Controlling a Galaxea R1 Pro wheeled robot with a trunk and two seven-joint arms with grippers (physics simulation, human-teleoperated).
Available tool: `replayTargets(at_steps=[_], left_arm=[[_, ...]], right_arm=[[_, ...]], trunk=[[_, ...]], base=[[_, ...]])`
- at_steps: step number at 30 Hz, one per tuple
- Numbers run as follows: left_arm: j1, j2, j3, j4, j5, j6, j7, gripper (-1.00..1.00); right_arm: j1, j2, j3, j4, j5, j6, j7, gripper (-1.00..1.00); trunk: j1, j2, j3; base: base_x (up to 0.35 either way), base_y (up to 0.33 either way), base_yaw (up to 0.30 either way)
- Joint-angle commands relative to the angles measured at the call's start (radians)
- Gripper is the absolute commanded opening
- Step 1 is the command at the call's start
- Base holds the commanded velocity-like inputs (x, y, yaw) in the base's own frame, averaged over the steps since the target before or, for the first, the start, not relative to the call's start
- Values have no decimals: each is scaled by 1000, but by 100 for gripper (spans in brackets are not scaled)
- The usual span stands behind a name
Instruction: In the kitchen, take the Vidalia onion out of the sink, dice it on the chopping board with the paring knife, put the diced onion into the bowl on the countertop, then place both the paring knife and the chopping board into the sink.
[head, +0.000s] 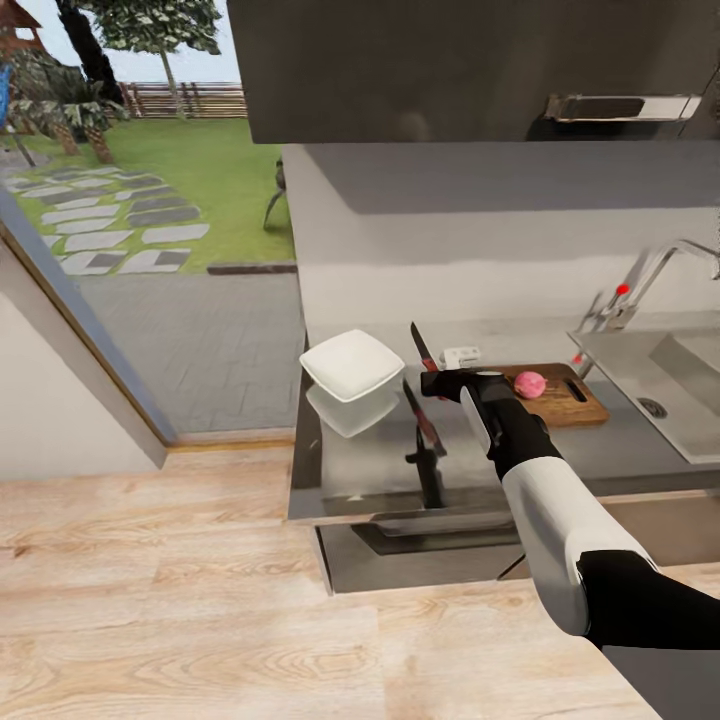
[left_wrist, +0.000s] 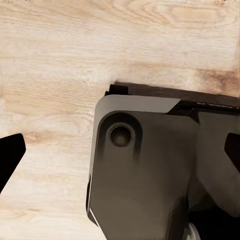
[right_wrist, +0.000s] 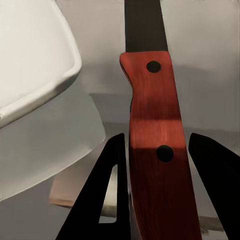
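Red-handled paring knife (right_wrist: 155, 145) clamped upright in right hand (right_wrist: 155, 200).

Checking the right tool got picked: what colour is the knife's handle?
Red with two dark rivets, paring knife, clearest in the right wrist view.

White-and-black right arm (head: 545, 510) (glossy)

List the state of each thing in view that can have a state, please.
Paring knife: held upright in the right gripper, blade up.
Onion: whole, on the chopping board.
Bowl: empty, on the countertop.
Sink: no water running.
Left gripper: open, empty, over the floor.
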Motion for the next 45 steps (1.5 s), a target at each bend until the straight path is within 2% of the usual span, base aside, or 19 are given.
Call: replayTargets(at_steps=[1,13,19,35,45], left_arm=[[0,1,-8,-3,10,5,7,100],[0,1,-12,-3,10,5,7,100],[0,1,-25,-2,10,5,7,100],[0,1,-27,-2,10,5,7,100],[0,1,-27,-2,10,5,7,100]], right_arm=[[-1,0,-1,-1,10,5,6,-100],[-1,0,0,-1,10,5,6,-100],[-1,0,0,-1,10,-1,6,-100],[-1,0,0,-1,10,-20,6,-100],[-1,0,2,0,8,-23,6,-100]], trunk=[[1,-2,0],[1,-2,19],[1,-2,28],[1,-2,53],[1,-2,57]], base=[[-5,0,0],[-1,-49,0],[0,-286,0],[0,-316,0],[0,-317,0]])
